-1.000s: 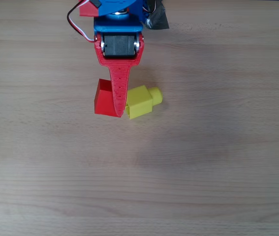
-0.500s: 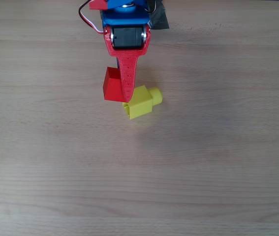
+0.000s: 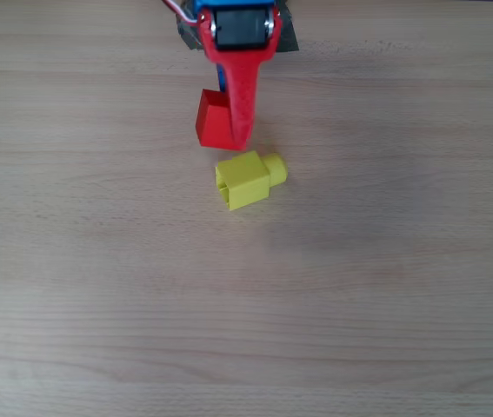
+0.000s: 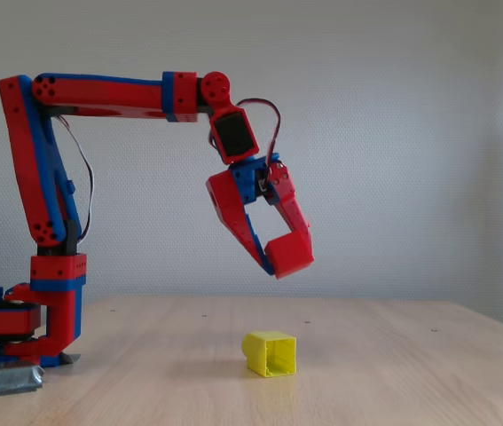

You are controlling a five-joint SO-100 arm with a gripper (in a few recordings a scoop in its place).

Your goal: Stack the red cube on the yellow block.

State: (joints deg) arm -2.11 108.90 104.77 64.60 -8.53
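One red cube (image 4: 292,251) — claw (image 4: 279,258) gripping, one yellow block (image 4: 270,353) on table (image 4: 411,373)

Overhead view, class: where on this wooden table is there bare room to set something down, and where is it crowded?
Free: the wooden table below, left and right of the small yellow plastic block. Crowded: the top centre, where the red gripper holds the small red plastic cube above and just behind the block.
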